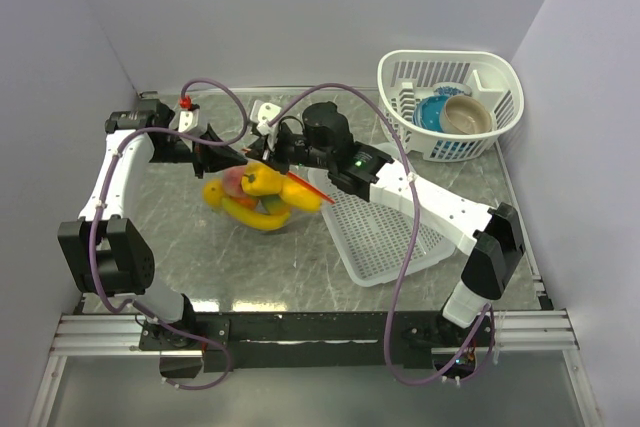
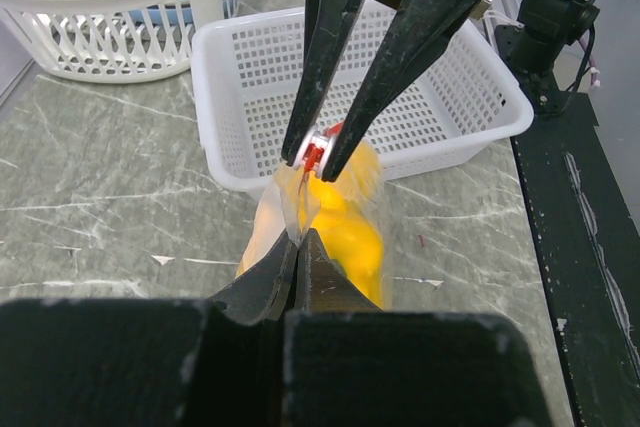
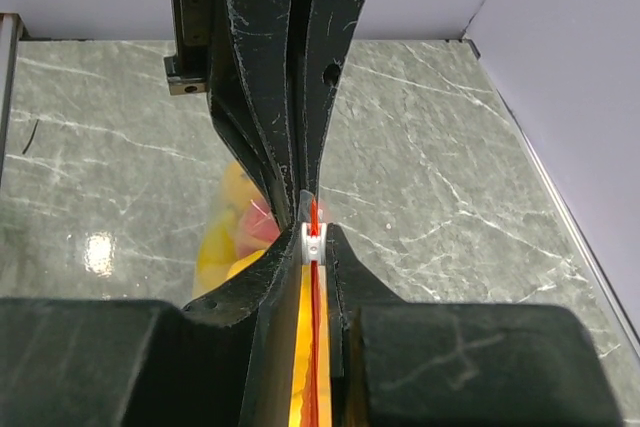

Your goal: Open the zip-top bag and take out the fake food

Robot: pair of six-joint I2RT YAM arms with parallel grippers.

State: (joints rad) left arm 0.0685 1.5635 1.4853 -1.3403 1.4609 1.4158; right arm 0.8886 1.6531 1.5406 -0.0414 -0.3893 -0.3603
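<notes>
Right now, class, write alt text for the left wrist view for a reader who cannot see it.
Two black pincers pinch a clear bag at its top: the left pincer from below, the right pincer from above on the red zip strip. Yellow fake food shows inside; a white mesh basket sits behind.

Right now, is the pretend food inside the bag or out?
Inside. The fake food is bunched within the zip-top bag, which the left gripper and right gripper pinch; none lies loose.
</notes>
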